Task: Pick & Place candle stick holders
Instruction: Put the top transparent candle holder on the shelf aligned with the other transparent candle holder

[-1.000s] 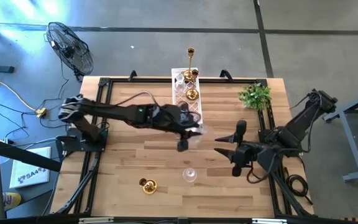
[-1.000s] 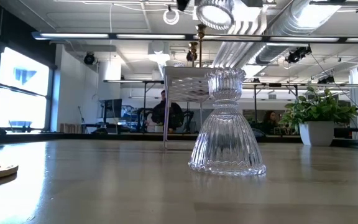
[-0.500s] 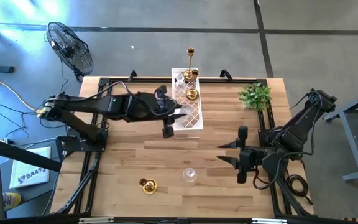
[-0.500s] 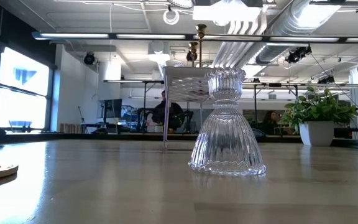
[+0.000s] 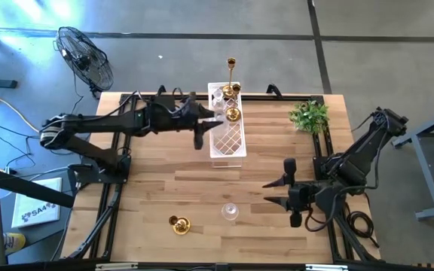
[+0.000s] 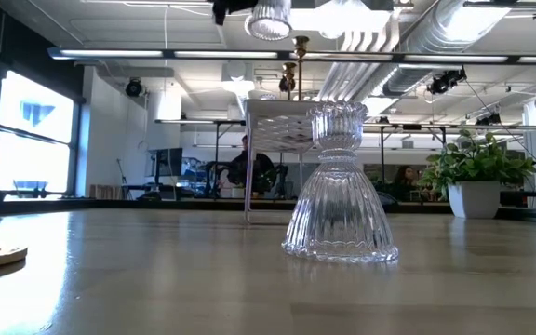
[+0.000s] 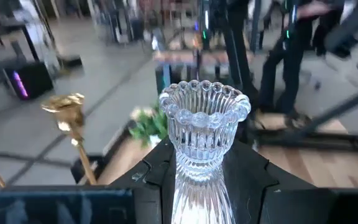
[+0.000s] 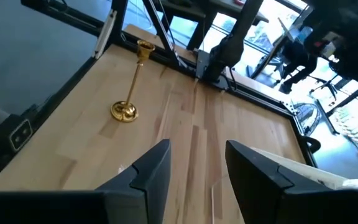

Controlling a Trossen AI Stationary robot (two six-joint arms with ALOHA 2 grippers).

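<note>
- Your left gripper (image 7: 201,186) is closed on a clear glass candle stick holder (image 7: 202,134), gripped at its ribbed neck with the scalloped cup standing upright above the fingers (image 7: 151,171).
- From overhead, you will see that left gripper (image 5: 200,134) raised above the surface, at the near left edge of the white lattice tray (image 5: 228,143).
- The tray lies at the far middle of the wooden surface (image 5: 149,181). A slender gold holder (image 5: 232,114) sits near its middle; other glass pieces there cannot be told apart.
- A tall gold candle stick holder (image 5: 232,75) stands upright at the far end of the tray; whether its base is inside cannot be told.
- A second clear glass holder (image 5: 230,211) stands upright on the near middle of the surface, apart from both arms. The low view shows it (image 6: 341,186) close up, flared base down.
- Another slender gold holder (image 5: 178,224) rests near the front edge, left of that glass one.
- Your right gripper (image 5: 286,192) hangs over the near right part of the surface, fingers (image 8: 151,171) parted and holding nothing.
- A small green plant (image 5: 310,116) stands at the far right corner.
</note>
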